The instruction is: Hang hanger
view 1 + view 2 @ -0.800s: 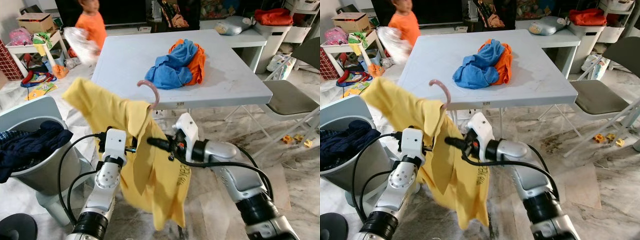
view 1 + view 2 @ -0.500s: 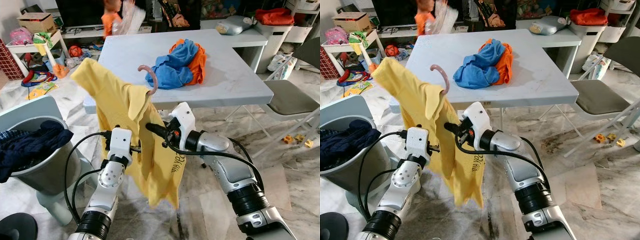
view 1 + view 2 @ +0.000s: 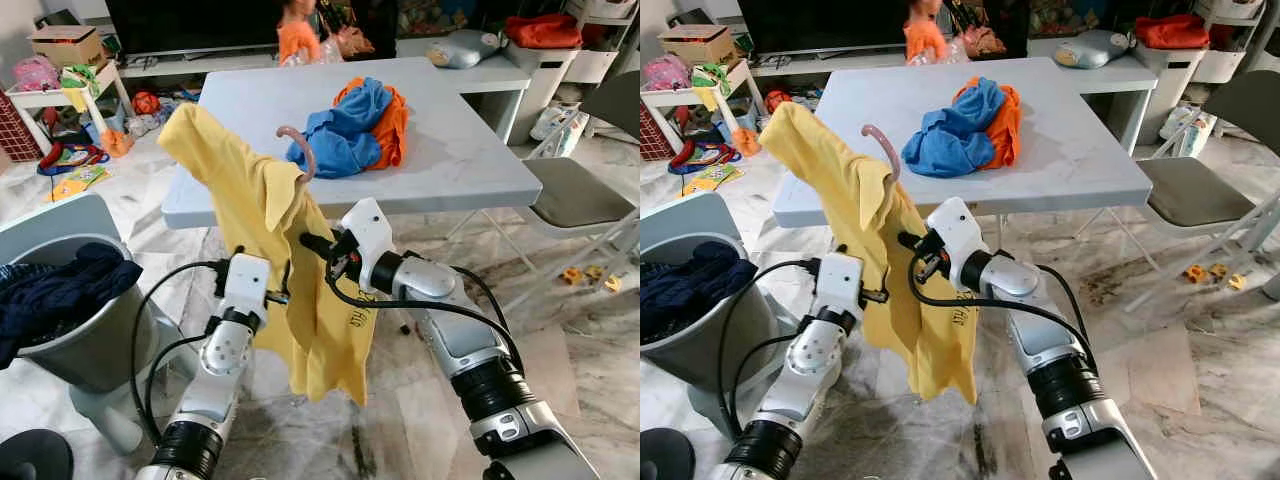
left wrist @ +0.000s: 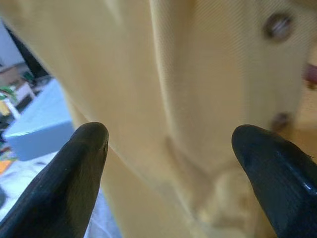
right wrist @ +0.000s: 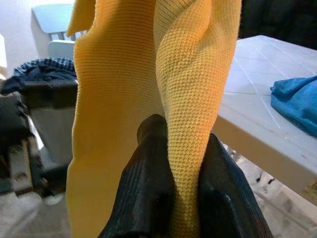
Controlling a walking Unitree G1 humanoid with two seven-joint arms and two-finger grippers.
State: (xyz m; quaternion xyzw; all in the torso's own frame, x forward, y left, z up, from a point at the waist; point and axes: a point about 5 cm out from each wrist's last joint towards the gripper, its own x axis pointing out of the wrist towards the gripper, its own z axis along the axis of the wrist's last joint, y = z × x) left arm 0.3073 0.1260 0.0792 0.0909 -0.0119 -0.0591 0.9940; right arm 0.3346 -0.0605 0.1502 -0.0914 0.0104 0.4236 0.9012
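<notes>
A yellow shirt (image 3: 250, 200) hangs on a pink hanger whose hook (image 3: 300, 150) sticks up from the collar, in front of the white table (image 3: 240, 110). My right gripper (image 3: 312, 243) is shut on a fold of the shirt just under the collar; in the right wrist view the fabric (image 5: 188, 74) is pinched between its fingers (image 5: 148, 168). My left gripper (image 4: 178, 144) is open, its fingers (image 4: 86, 153) spread on either side of the shirt's button placket without closing on it. The hanger's body is hidden under the cloth.
A pile of blue and orange clothes (image 3: 355, 125) lies on the table. A grey basket (image 3: 70, 330) of dark clothes stands at my left, a chair (image 3: 575, 195) at my right. A person in orange (image 3: 297, 35) is behind the table. Toys litter the far left floor.
The shirt has swung in and now hangs straighter between my arms. The person in orange has walked from the left to behind the table. The view has shifted slightly.
</notes>
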